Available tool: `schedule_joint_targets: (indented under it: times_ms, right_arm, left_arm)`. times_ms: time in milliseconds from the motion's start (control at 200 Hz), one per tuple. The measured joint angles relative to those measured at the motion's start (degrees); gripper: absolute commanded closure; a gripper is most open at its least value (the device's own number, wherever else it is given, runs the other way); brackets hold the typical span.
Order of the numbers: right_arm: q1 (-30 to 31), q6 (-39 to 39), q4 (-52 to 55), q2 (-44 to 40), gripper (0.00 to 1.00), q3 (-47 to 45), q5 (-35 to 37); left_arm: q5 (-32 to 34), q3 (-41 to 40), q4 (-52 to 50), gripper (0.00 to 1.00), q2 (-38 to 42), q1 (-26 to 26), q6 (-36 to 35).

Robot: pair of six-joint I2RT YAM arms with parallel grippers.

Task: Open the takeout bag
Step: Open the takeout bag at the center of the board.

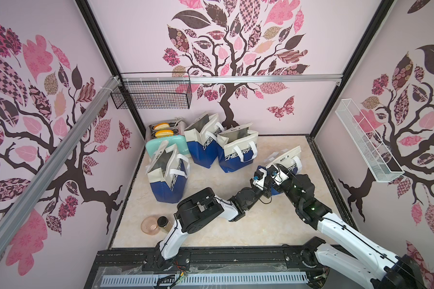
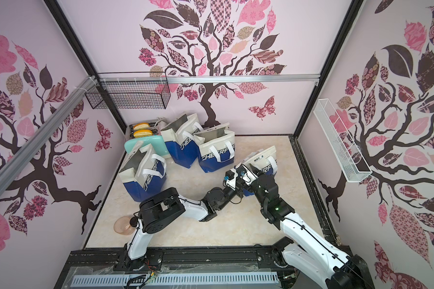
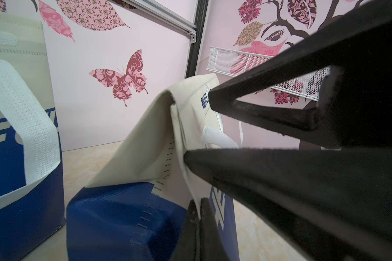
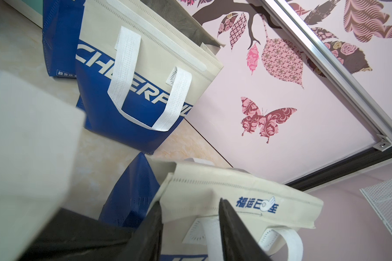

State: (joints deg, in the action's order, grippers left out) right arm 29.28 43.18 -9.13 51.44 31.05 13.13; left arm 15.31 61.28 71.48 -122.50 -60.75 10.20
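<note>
Left wrist view: my left gripper (image 3: 197,208) is pinching, jaws closed, the cream-and-blue non-woven takeout bag (image 3: 134,158); my right gripper (image 4: 190,203) is straddling its rim, half-open, gripping nothing. Mouth unopened.

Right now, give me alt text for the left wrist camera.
The left gripper pinches a cream edge of the blue-and-cream takeout bag; the right gripper meets its top flap, jaws apart. A second bag stands nearby.
</note>
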Motion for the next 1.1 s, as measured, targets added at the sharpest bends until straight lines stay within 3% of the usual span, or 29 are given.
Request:
schedule_joint_targets:
  times_ms: [70, 160, 305, 520, 790, 1100]
  right_arm:
    - [0.2, 0.2, -0.4, 0.6, 0.59, 0.0, 0.1]
    - [0.6, 0.8, -0.8, 1.3, 0.68, 0.0, 0.3]
    - [1.7, 0.9, -0.8, 2.7, 1.0, 0.5, 0.4]
    - [3.4, 0.9, -0.3, 3.8, 1.0, 2.3, 2.3]
    - [5.4, 0.0, 3.5, 3.0, 1.0, 5.7, 11.5]
    - [6.4, -1.4, 10.1, 1.9, 1.0, 9.7, 15.0]
  left_arm:
    - [0.1, 0.0, 0.0, 1.0, 0.0, 0.0, -0.1]
    - [0.2, 0.0, 0.0, 1.0, 0.0, 0.0, -0.2]
    - [0.8, 0.0, 0.0, 1.0, 0.1, 0.0, -0.4]
    - [2.5, -1.0, 0.4, 1.0, 1.0, 0.1, -0.4]
    - [3.6, -3.1, 1.3, 1.0, 1.7, 0.1, 0.8]
    - [5.0, -4.4, 2.6, 1.0, 2.6, 0.1, 3.6]
